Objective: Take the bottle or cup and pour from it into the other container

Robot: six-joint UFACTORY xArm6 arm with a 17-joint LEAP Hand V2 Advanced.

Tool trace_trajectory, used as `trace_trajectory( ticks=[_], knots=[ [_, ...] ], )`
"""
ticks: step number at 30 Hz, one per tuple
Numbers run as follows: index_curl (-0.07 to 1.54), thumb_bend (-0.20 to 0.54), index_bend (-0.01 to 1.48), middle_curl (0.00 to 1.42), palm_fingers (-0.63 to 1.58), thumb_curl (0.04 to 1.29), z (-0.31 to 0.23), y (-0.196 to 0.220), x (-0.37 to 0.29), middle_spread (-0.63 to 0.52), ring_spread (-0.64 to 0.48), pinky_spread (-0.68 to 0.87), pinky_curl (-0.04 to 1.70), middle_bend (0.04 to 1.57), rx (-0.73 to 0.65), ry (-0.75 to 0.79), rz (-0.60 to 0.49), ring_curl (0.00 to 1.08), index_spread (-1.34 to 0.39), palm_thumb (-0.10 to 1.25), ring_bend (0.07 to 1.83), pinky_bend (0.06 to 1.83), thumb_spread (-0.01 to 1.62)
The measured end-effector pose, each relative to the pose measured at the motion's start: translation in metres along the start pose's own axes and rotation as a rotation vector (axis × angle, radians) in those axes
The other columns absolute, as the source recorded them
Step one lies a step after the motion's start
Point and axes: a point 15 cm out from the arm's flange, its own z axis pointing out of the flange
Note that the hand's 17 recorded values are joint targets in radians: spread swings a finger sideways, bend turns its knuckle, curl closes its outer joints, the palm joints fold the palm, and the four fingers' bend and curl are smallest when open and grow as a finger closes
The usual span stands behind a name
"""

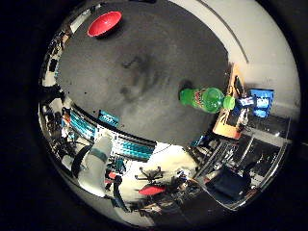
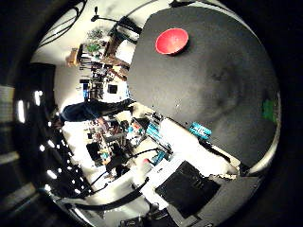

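A green bottle (image 1: 207, 98) with a green cap is on the dark table (image 1: 144, 48), close to its edge. A red bowl (image 1: 104, 23) sits on the same table, far from the bottle, near the opposite edge. The bowl looks empty. The right thumb side palm view shows the red bowl (image 2: 171, 41) on the table (image 2: 208, 85) and a sliver of green (image 2: 268, 109) at the table's edge. Both things look small, so the palm is high above the table. A faint shadow of the hand (image 1: 135, 77) lies on the table between bowl and bottle. I see no part of the hand itself.
A wooden stand with a blue screen (image 1: 252, 102) is just beyond the table edge by the bottle. Desks, chairs and shelves with equipment (image 2: 114, 132) crowd the room around the table.
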Motion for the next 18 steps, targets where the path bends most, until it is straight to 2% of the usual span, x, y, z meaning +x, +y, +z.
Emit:
trace_trajectory(
  ticks=[7,10,18],
  knots=[
    [0.32,-0.023,0.18,0.33,0.32,0.33,-0.004,0.000,-0.009,0.00,0.15,0.47,0.00,0.20,0.002,-0.001,-0.016,0.23,-0.36,0.59,0.25,0.54,1.07],
    [0.32,-0.023,0.18,0.33,0.32,0.33,-0.022,0.002,-0.010,0.00,0.15,0.46,0.00,0.19,0.044,0.024,-0.015,0.23,-0.36,0.59,0.26,0.56,1.07],
    [0.30,-0.028,0.16,0.34,0.30,0.33,-0.066,0.026,0.026,0.00,0.15,0.46,0.00,0.20,0.186,0.036,0.114,0.24,-0.35,0.55,0.29,0.62,1.07]
  ],
)
